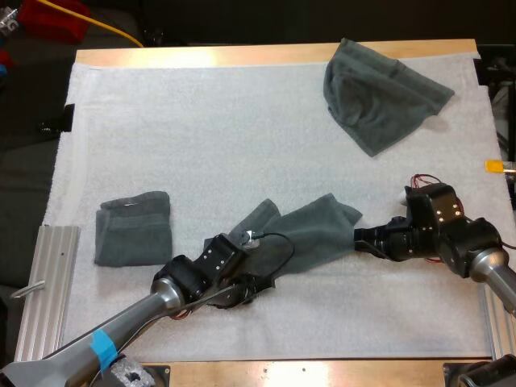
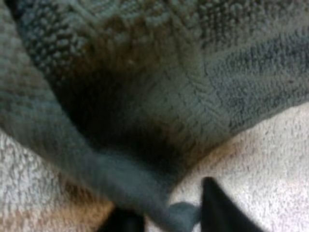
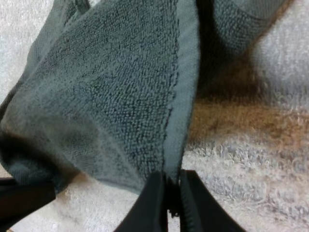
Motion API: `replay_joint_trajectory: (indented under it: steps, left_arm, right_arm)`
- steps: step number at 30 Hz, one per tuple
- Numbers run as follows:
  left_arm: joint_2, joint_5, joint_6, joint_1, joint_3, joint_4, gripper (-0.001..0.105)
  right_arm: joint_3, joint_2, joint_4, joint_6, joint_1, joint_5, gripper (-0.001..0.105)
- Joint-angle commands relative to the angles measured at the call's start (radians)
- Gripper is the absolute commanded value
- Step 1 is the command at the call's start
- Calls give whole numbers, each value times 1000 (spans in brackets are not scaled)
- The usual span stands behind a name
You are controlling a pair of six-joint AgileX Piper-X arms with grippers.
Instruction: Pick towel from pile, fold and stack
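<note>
Worked towel (image 1: 310, 234): dark grey-green terry, lying stretched and rumpled on the near middle of the mat between the two arms. Looped pile with a flat woven hem. Right gripper (image 3: 170, 181): black fingers closed tight on that hem at the towel's right corner. Left gripper (image 2: 166, 203): fingers pinching a bunched fold at the towel's near left end.

Folded towel (image 1: 133, 227): same cloth, a squarish stack on the left of the mat, apart from the worked towel. Crumpled towel (image 1: 379, 93): loose heap at the far right.

White mat (image 1: 201, 129): nubbly, fibrous, covering most of the wooden table (image 1: 242, 55). Ribbed metal plate (image 1: 44, 290): at the mat's near left edge.
</note>
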Motion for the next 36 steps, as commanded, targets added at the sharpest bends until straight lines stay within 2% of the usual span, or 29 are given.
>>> replay_joint_trajectory:
  steps: [1,5,9,13,19,21,24,31,36]
  left_arm:
    - [-1,-17,17,-4,-3,3,2]
    - [-1,-9,76,-4,-5,6,0]
    - [-15,7,199,-4,-29,59,0]
    - [-71,-33,336,-4,-96,159,0]
    - [-166,-36,452,-4,-216,257,0]
    - [-184,-30,463,-4,-254,276,0]
    - [-202,25,465,-4,-307,283,0]
    - [-203,25,515,-7,-451,385,0]
    - [-211,21,548,-7,-522,446,0]
  right_arm:
    - [-1,-10,1,-12,-6,-14,0]
    - [-1,-10,1,-12,-6,-14,0]
    - [-4,-42,4,-47,-6,-10,0]
    - [-22,-114,33,-64,-6,41,0]
    - [-59,-206,148,-99,6,71,0]
    - [-71,-230,169,-101,21,83,0]
    - [-98,-258,194,-93,74,92,0]
    - [-210,-309,279,-78,223,271,0]
    - [-291,-318,339,-78,274,355,0]
